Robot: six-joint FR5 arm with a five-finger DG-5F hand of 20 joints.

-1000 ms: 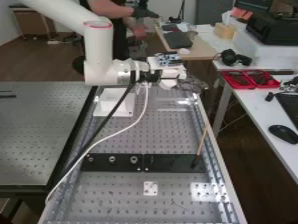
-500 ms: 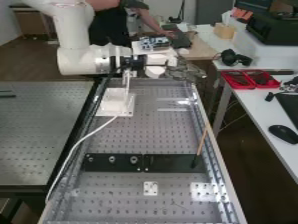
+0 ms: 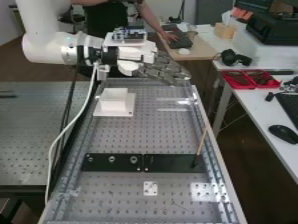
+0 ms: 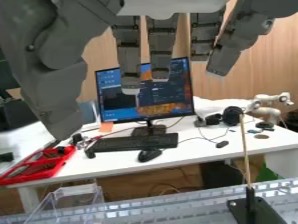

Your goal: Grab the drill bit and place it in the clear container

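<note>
Counter point(image 3: 149, 137) is carrying the job; I'm judging grab and place both pending. Robot hand point(image 3: 163, 69) is hanging over its far end, fingers straight, apart, gripping nothing. Clear container point(image 4: 75, 191) is awaiting the bit. Drill bit point(image 4: 245, 150), I'm assuming the thin tan rod, is standing in a black holder point(image 4: 251, 202), long axis near vertical, free end pointing up.

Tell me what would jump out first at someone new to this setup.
The white arm at the high view's upper left probably wins, its dark grey hand outstretched over the far end of the bench. Next come the red trays on the white desk alongside, and the lit monitor beyond the hand in the wrist view.
</note>
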